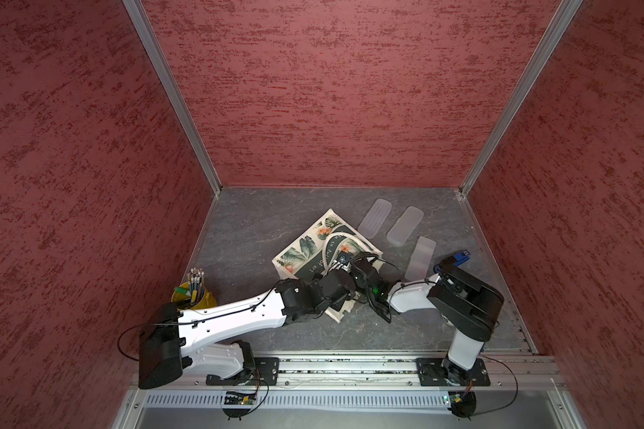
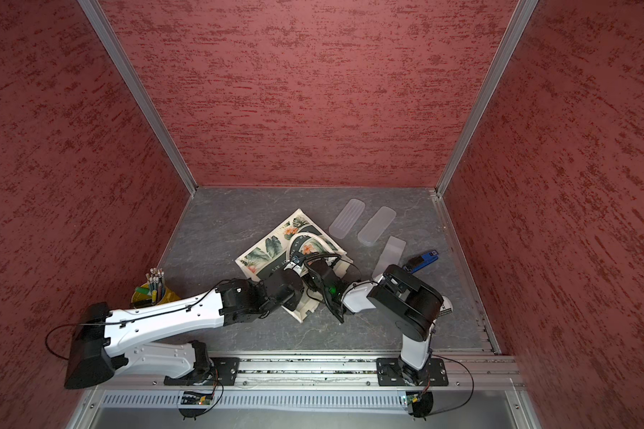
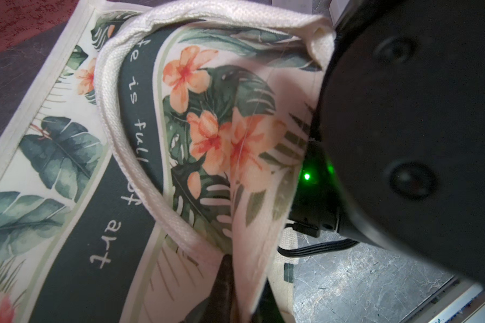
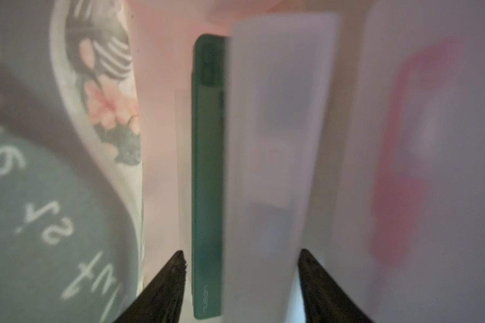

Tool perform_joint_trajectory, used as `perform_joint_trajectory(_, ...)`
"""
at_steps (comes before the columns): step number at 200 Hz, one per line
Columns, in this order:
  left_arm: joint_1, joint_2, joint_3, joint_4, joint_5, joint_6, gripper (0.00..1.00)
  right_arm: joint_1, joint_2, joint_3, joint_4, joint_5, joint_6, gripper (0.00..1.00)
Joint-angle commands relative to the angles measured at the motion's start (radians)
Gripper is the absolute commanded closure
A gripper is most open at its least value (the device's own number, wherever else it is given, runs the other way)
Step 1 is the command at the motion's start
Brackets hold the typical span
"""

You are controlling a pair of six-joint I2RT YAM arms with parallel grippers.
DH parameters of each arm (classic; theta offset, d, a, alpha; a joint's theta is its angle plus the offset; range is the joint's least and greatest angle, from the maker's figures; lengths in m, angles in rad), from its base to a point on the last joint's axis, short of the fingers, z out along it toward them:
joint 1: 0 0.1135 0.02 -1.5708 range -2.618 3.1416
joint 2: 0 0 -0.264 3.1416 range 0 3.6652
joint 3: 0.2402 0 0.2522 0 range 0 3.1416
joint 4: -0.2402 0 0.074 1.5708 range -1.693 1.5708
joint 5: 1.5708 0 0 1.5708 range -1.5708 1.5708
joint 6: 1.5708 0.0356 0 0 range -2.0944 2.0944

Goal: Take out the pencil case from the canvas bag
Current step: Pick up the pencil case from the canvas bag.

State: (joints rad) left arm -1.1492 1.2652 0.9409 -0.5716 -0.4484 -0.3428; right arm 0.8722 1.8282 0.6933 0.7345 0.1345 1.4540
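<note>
Plainly, with the bag (image 3: pixel 67 156) pinched by the left fingers (image 3: pixel 224 279), the green case (image 4: pixel 207 167) could be caught alongside the pencil case (image 4: pixel 272 139) between the spread right fingers (image 4: pixel 163 293).

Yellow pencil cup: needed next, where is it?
Both top views show the yellow pencil cup at the table's left edge, beside the left arm, left of the canvas bag.

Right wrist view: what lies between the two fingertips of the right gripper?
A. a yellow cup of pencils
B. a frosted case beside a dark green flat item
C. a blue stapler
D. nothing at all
B: the right gripper, jaws apart, straddles a frosted case and a dark green flat item, inside the canvas bag.
</note>
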Motion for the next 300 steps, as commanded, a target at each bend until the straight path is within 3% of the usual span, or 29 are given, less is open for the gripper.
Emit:
perform_joint_trajectory(1, -0.024, 0.007, 0.024, -0.003, 0.071, 0.046, 1.00, -0.016, 0.082, -0.027, -0.070, -0.055, -0.008, 0.47)
perform_joint_trajectory(16, -0.024, 0.003, 0.023, -0.005, 0.068, 0.047, 1.00, -0.018, 0.083, -0.032, -0.036, -0.050, -0.038, 0.61)
perform_joint_trajectory(42, -0.023, 0.002, 0.027, -0.008, 0.070, 0.039, 1.00, -0.019, 0.043, -0.052, -0.019, -0.020, -0.097, 0.77)
perform_joint_trajectory(76, -0.025, 0.013, 0.047, 0.002, 0.065, 0.031, 1.00, -0.018, -0.014, -0.069, -0.046, 0.002, -0.169, 0.90)
perform_joint_trajectory(165, -0.024, 0.079, 0.099, -0.011, 0.011, -0.043, 1.00, -0.018, -0.290, -0.204, 0.049, -0.015, -0.428, 0.92)
perform_joint_trajectory(227, -0.007, 0.075, 0.108, 0.008, -0.010, -0.085, 1.00, -0.019, -0.498, -0.370, 0.021, -0.016, -0.415, 0.91)
perform_joint_trajectory(300, -0.003, 0.051, 0.102, -0.004, -0.022, -0.103, 1.00, -0.048, -0.571, -0.543, 0.117, -0.048, -0.338, 0.91)
